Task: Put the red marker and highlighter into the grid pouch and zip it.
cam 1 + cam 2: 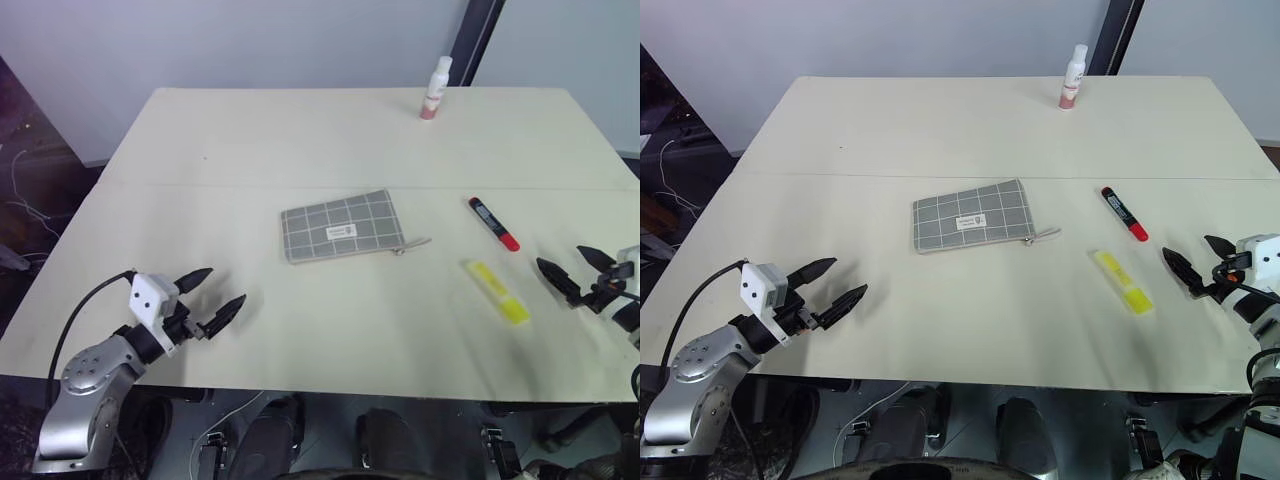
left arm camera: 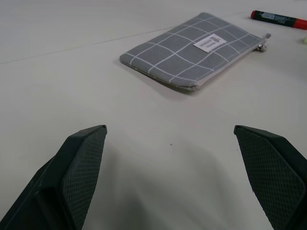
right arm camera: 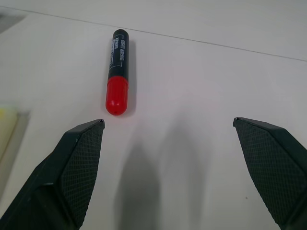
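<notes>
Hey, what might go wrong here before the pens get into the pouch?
The grid pouch looks zipped shut, so it needs opening first; being flat and loose, it may slide when the pull tab is tugged. The red marker and highlighter could roll away if the open right hand nudges them.

Tabletop with pouch, two pens and both claws spread wide

The grid pouch (image 1: 971,215) is laid flat mid-tabletop (image 1: 890,130), its zipper pull turned toward the red marker (image 1: 1124,213). The highlighter (image 1: 1123,281) is seen just below the marker. The left claw (image 1: 830,284) and right claw (image 1: 1200,257) are held apart from everything; a white bottle (image 1: 1073,76) is stood at the far edge.
</notes>
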You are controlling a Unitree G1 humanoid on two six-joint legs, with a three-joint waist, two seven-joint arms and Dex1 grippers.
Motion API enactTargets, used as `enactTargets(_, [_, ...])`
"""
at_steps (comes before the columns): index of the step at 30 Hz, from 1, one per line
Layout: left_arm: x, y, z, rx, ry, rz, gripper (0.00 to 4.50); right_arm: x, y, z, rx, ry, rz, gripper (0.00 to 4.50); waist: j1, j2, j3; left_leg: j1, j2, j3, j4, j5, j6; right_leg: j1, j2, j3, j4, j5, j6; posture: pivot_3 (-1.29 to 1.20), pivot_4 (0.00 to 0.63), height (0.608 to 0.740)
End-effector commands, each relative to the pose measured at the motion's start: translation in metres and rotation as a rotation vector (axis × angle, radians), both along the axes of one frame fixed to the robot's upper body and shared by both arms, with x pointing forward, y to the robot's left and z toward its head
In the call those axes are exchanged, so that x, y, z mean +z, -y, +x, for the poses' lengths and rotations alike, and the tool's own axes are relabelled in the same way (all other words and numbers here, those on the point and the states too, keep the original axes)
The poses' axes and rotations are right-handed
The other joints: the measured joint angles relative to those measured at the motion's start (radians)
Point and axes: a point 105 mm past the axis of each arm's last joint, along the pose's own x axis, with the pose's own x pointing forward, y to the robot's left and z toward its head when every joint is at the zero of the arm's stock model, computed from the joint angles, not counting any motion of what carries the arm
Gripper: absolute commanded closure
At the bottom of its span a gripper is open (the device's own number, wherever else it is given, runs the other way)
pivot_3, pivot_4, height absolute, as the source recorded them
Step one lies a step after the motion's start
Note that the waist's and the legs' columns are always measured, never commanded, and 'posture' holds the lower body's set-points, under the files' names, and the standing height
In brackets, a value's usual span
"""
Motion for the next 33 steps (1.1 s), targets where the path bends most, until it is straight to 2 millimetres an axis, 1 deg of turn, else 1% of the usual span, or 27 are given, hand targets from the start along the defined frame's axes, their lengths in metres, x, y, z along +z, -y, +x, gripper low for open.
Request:
enactTargets(1, [0.008, 0.000, -0.001, 0.000, 0.043, 0.014, 0.02, 0.017, 0.006, 0.001, -0.010, 0.046, -0.033, 0.04, 0.000, 0.000, 0.000, 0.000, 0.000, 0.000, 0.000, 0.000, 0.000, 0.000, 0.000, 0.000, 0.000, 0.000, 0.000, 0.00, 0.150, 0.740])
enactTargets(4, [0.008, -0.003, 0.003, 0.024, 0.039, 0.012, 0.02, 0.017, 0.006, 0.001, -0.010, 0.044, -0.035, 0.04, 0.000, 0.000, 0.000, 0.000, 0.000, 0.000, 0.000, 0.000, 0.000, 0.000, 0.000, 0.000, 0.000, 0.000, 0.000, 0.00, 0.150, 0.740])
enactTargets(7, [0.007, -0.003, 0.003, 0.016, 0.034, 0.039, 0.02, 0.018, 0.007, 0.002, -0.015, 0.046, -0.037, 0.04, -0.001, 0.000, 0.000, 0.000, 0.000, 0.000, 0.000, 0.000, 0.000, 0.000, 0.000, 0.000, 0.000, 0.000, 0.000, 0.00, 0.150, 0.740])
enactTargets(9, [0.010, 0.001, 0.002, -0.013, 0.044, 0.025, 0.02, 0.018, 0.008, 0.002, -0.020, 0.048, -0.041, 0.04, -0.001, 0.000, 0.000, 0.000, 0.000, 0.000, 0.000, 0.000, 0.000, 0.000, 0.000, 0.000, 0.000, 0.000, 0.000, 0.00, 0.150, 0.740])
enactTargets(13, [0.010, 0.001, 0.002, -0.014, 0.041, 0.017, 0.02, 0.018, 0.006, 0.003, -0.020, 0.050, -0.045, 0.04, 0.000, 0.000, 0.000, 0.000, 0.000, 0.000, 0.000, 0.000, 0.000, 0.000, 0.000, 0.000, 0.000, 0.000, 0.000, 0.00, 0.150, 0.740])
enactTargets(22, [0.016, 0.005, 0.000, -0.023, 0.069, -0.008, 0.02, 0.022, 0.003, 0.012, -0.010, 0.060, -0.044, 0.04, -0.001, 0.000, 0.000, 0.000, 0.000, 0.000, 0.000, 0.000, 0.000, 0.000, 0.000, 0.000, 0.000, 0.000, 0.000, 0.00, 0.150, 0.740])
enactTargets(28, [0.013, 0.009, -0.002, -0.031, 0.056, -0.018, 0.02, 0.025, -0.005, 0.019, 0.009, 0.079, -0.026, 0.04, -0.001, 0.000, 0.000, 0.000, 0.000, 0.000, 0.000, 0.000, 0.000, 0.000, 0.000, 0.000, 0.000, 0.000, 0.000, 0.00, 0.150, 0.740])
enactTargets(31, [0.013, 0.006, 0.000, -0.023, 0.059, -0.001, 0.02, 0.026, -0.016, 0.023, 0.048, 0.090, 0.008, 0.04, -0.001, 0.000, 0.000, 0.000, 0.000, 0.000, 0.000, 0.000, 0.000, 0.000, 0.000, 0.000, 0.000, 0.000, 0.000, 0.00, 0.150, 0.740])
enactTargets(32, [0.015, 0.002, 0.006, 0.003, 0.084, 0.015, 0.00, 0.030, -0.027, 0.028, 0.083, 0.107, 0.024, 0.59, -0.001, 0.000, 0.000, 0.000, 0.000, 0.000, 0.000, 0.000, 0.000, 0.000, 0.000, 0.000, 0.000, 0.000, 0.000, 0.00, 0.150, 0.740])
enactTargets(33, [0.018, -0.003, 0.013, 0.038, 0.118, 0.039, 0.00, 0.036, -0.041, 0.034, 0.121, 0.130, 0.032, 0.88, -0.002, 0.000, 0.000, 0.000, 0.000, 0.000, 0.000, 0.000, 0.000, 0.000, 0.000, 0.000, 0.000, 0.000, 0.000, 0.00, 0.150, 0.740])
